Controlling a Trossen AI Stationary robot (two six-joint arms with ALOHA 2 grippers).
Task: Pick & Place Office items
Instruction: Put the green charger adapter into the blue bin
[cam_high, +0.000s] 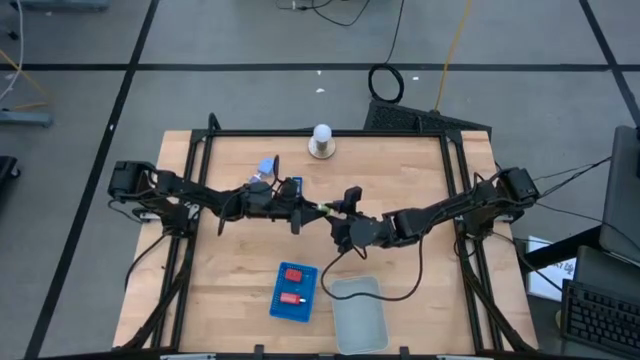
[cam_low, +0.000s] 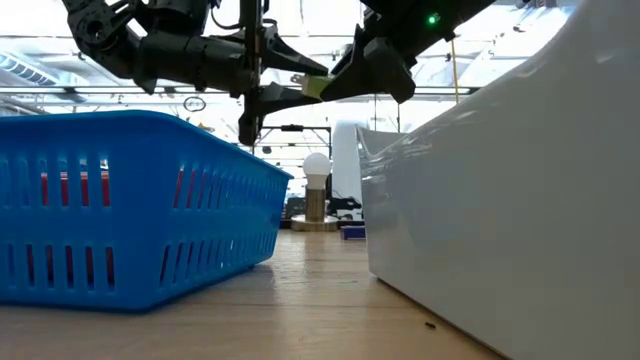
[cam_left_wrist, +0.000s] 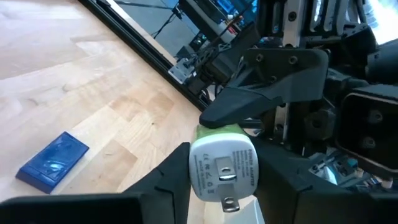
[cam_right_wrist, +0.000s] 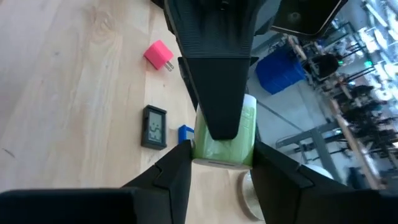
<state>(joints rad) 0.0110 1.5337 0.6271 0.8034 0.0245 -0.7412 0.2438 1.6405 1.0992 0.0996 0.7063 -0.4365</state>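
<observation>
Above the middle of the table (cam_high: 230, 290), both pincers meet on one small green and white charger (cam_high: 327, 208). The left pincer (cam_high: 312, 206) has its fingers closed on the white end of the charger (cam_left_wrist: 222, 169), the face with the printed label and metal prongs. The right pincer (cam_high: 338, 209) grips the green end (cam_right_wrist: 225, 138) from the opposite side, its fingers pressed against the charger's flanks. The charger hangs clear of the table, held between the two pincers, as the low view shows (cam_low: 316, 86).

On the table beneath the right pincer lies a dark blue rectangle (cam_left_wrist: 53, 161), flat and apart from the fingers. Behind the left pincer, near its wrist, sits a light blue piece (cam_high: 266, 166). Past the right pincer lie a pink plug block (cam_right_wrist: 159, 55), a black rectangular piece with a small screen (cam_right_wrist: 154, 127) and a small blue bit (cam_right_wrist: 185, 135) just beside it.

Toward the near edge of the table from the pincers stands a blue tray (cam_high: 294, 292) with two red blocks (cam_high: 292, 286) in it, and next to it a clear tray (cam_high: 359, 314). On the far side of the pincers stands a white ball on a round base (cam_high: 321, 140).
</observation>
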